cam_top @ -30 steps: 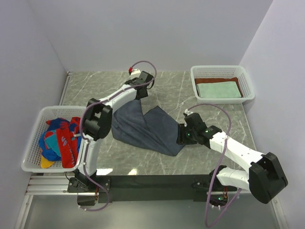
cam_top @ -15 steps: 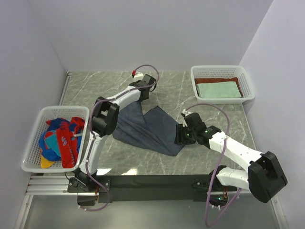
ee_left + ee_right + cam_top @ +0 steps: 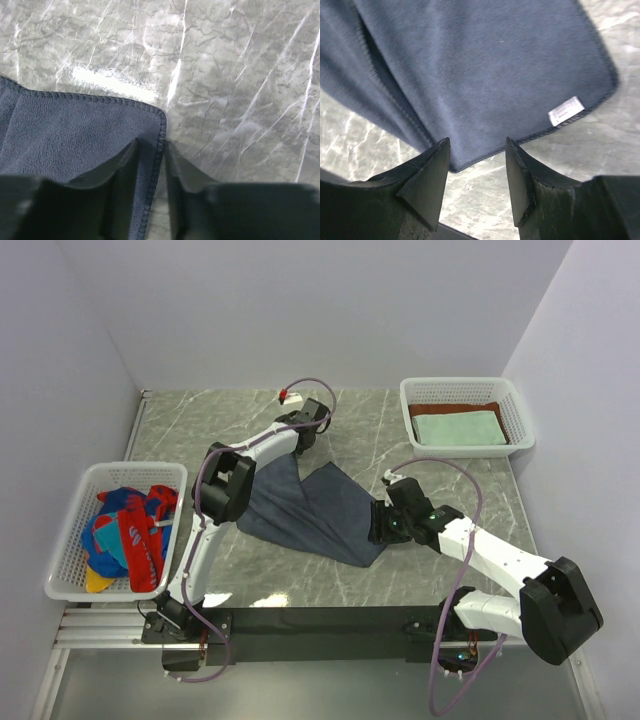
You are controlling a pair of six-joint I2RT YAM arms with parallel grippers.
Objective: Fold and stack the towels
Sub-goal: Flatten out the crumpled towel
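Observation:
A dark slate-blue towel (image 3: 310,505) lies rumpled on the marble table (image 3: 200,420). My left gripper (image 3: 303,443) is down at its far corner. In the left wrist view the left gripper (image 3: 151,150) has its jaws a narrow gap apart, straddling the stitched hem of the towel (image 3: 75,130), with bare table showing beside the hem. My right gripper (image 3: 378,525) hangs open over the towel's near right corner. In the right wrist view the right gripper (image 3: 477,150) has nothing between its fingers, and the towel (image 3: 485,65) with its white label (image 3: 566,110) lies just beyond.
A white mesh basket (image 3: 70,540) at the left edge holds bright red, blue and yellow patterned towels (image 3: 125,530). Another basket (image 3: 460,388) at the back right holds a folded mint-green towel (image 3: 458,427) on top of a rust-brown one (image 3: 497,407).
The left arm has stretched further out, bringing its gripper onto the towel's far corner with the jaws narrowing. The right arm and the towel have barely moved.

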